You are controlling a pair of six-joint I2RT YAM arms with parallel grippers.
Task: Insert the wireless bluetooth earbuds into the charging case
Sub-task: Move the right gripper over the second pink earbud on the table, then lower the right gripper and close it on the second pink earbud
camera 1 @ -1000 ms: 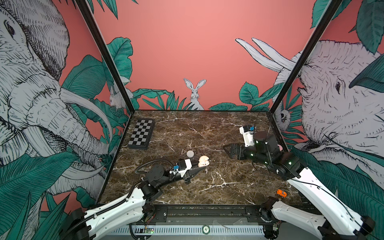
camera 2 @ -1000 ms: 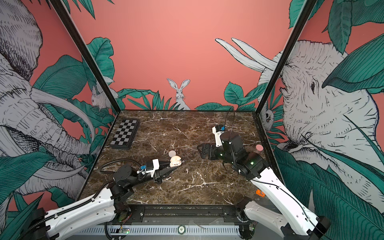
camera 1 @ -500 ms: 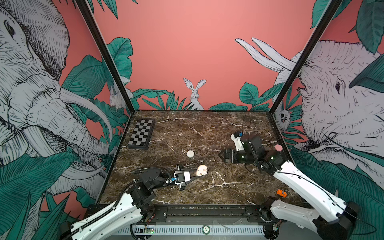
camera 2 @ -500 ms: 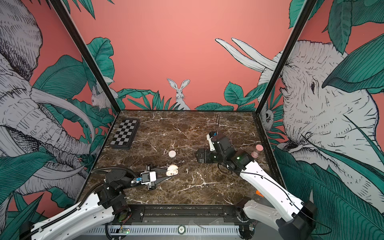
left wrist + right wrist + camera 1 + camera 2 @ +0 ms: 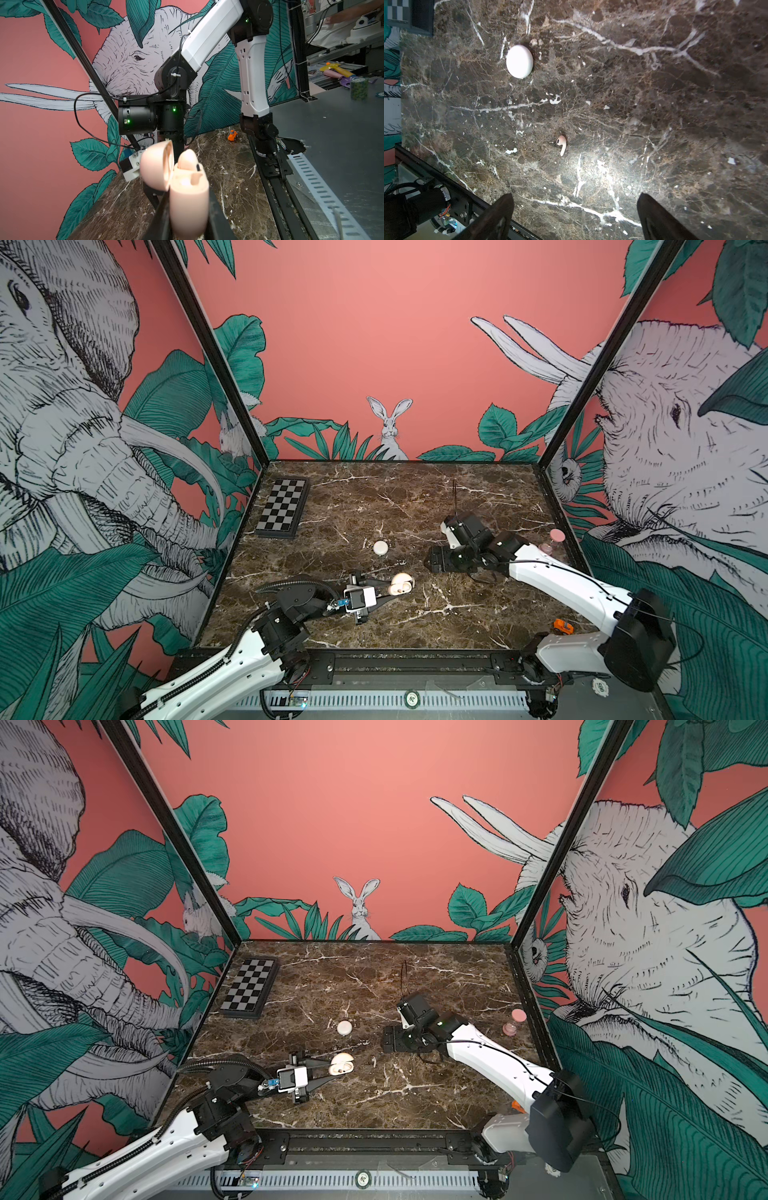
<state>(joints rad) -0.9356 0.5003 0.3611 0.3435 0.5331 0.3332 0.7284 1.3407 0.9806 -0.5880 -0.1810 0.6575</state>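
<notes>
top views: lower middle of the frame, the left gripper [image 5: 398,591] is clamped on the open charging case [image 5: 402,584]; the right gripper [image 5: 434,562] hangs right of centre. left wrist: a docked earbud [image 5: 186,160] sits in the case. right wrist: its jaws spread wide above a loose earbud [image 5: 561,144] on the marble [image 5: 654,104].

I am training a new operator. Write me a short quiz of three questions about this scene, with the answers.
1. True or false: the left pincer is shut on the charging case, whose lid stands open.
2. Fill in: the jaws of the right pincer stand ___.
3. Where does the loose earbud lie? A) on the marble table B) inside the charging case C) in the left pincer

Key: 1 true; 2 open; 3 A.
</notes>
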